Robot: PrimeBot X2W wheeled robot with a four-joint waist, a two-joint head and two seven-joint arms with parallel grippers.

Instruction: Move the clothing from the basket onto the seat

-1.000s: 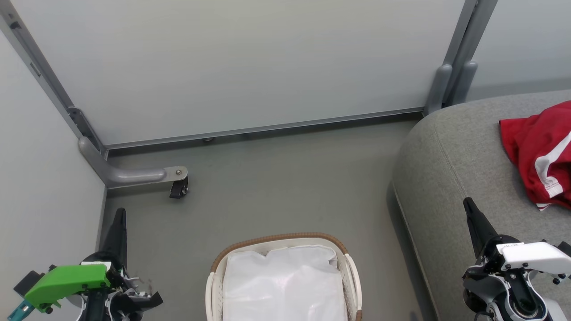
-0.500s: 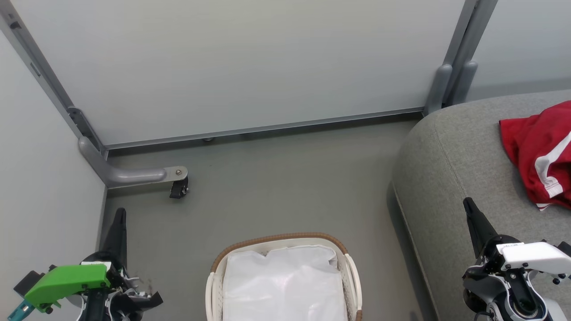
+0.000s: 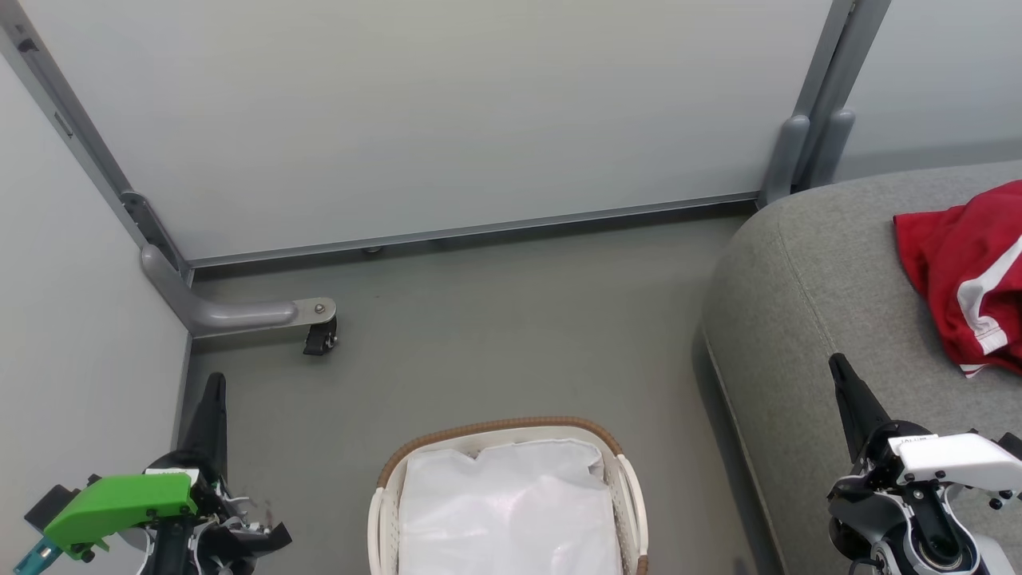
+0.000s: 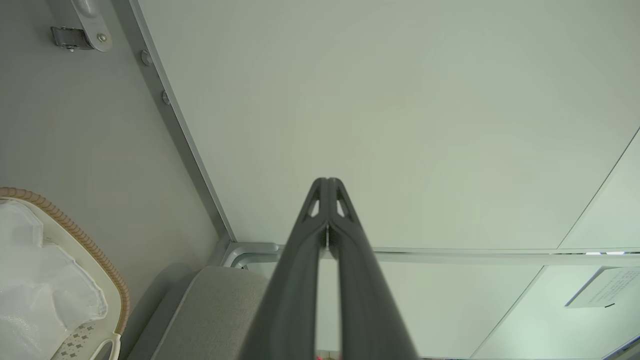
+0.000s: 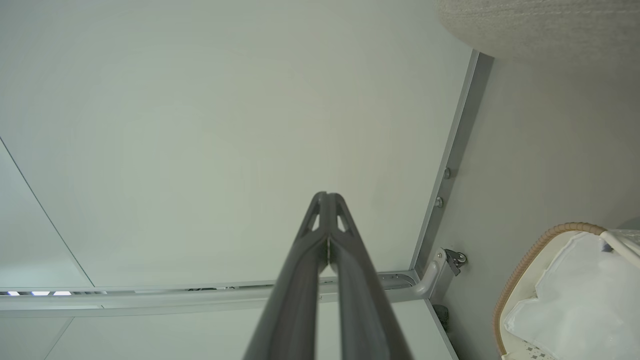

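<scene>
The red clothing (image 3: 970, 275) with white stripes lies crumpled on the grey seat (image 3: 806, 295) at the right edge of the head view. The white basket (image 3: 495, 431) with its brown woven rim stands on the floor at bottom centre, showing just its white lining inside. My left gripper (image 3: 214, 382) is shut and holds nothing, to the left of the basket. My right gripper (image 3: 837, 363) is shut and holds nothing, over the seat's front part. Both wrist views show the fingertips (image 4: 327, 182) (image 5: 327, 196) pressed together, with the basket (image 4: 85, 240) (image 5: 535, 255) at the edge.
Pale partition panels (image 3: 431, 112) with grey metal frames wall off the back and left. A grey support foot with a black caster (image 3: 319, 335) juts onto the floor near the left corner. Grey floor (image 3: 511, 319) lies between basket, panels and seat.
</scene>
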